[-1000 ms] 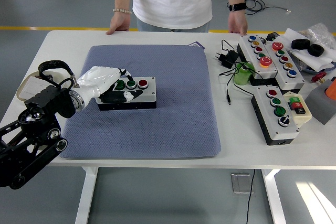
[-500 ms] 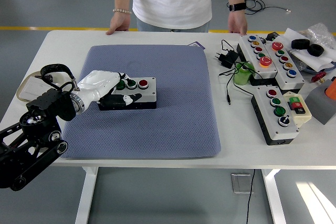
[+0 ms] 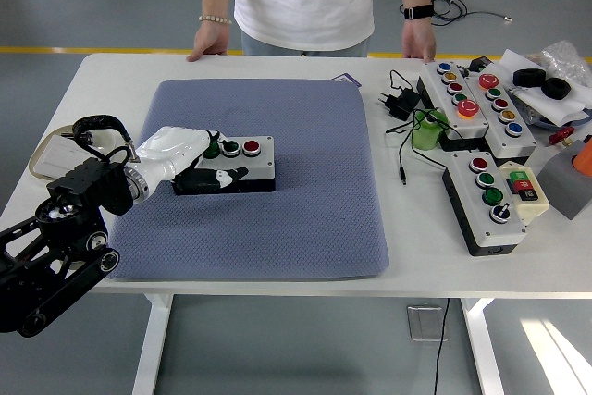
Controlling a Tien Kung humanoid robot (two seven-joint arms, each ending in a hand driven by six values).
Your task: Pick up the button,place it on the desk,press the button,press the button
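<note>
Your left hand (image 3: pixel 190 154) is over the 9 o'clock end of the button box (image 3: pixel 231 165), sitting on the blue mat (image 3: pixel 277 219) mid-tabletop, so I'd steady the box and press straight down on one cap.

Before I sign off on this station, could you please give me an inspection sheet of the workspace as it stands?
Surface: white table with a blue mat on it.
Job's things: button box on the mat, three buttons on top.
Clutter: other button boxes, green cup, black rolls at the right.
Hands: left hand is over the button box's left end; right hand nothing seen.
Cables: black adapter and cord right of the mat.
Surroundings: a person's hands rest on the far edge.
</note>
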